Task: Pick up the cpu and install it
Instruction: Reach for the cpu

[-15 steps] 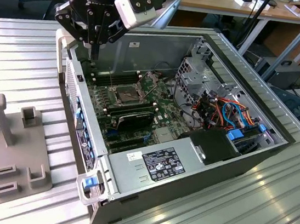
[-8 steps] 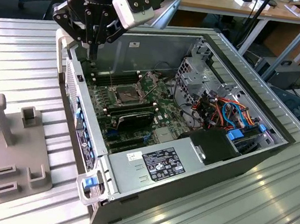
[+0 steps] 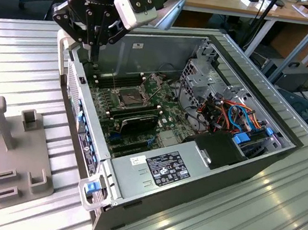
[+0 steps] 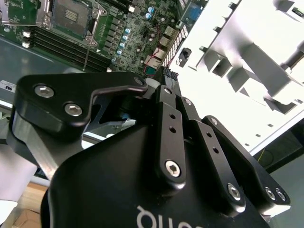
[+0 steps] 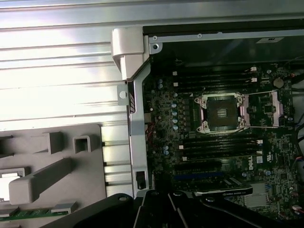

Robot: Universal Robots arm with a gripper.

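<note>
A black gripper (image 3: pixel 94 56) is hovering over an open grey metal computer case (image 3: pixel 168 51), at the exterior view's left. Inside, a dark square socket (image 5: pixel 222 113) is sitting open on the green motherboard (image 3: pixel 169 108). The gripper is closed and empty; I cannot tell where the cpu is.

Claw (image 3: pixel 90 50) hangs pointing straight down from arm.

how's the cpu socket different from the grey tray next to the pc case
The cpu socket is a dark square in a metal frame; the grey tray is pale with raised posts and slots. The socket sits inside the case on the motherboard; the tray lies outside it on the ribbed table. The socket is far smaller than the tray. Both lie flat.
</note>
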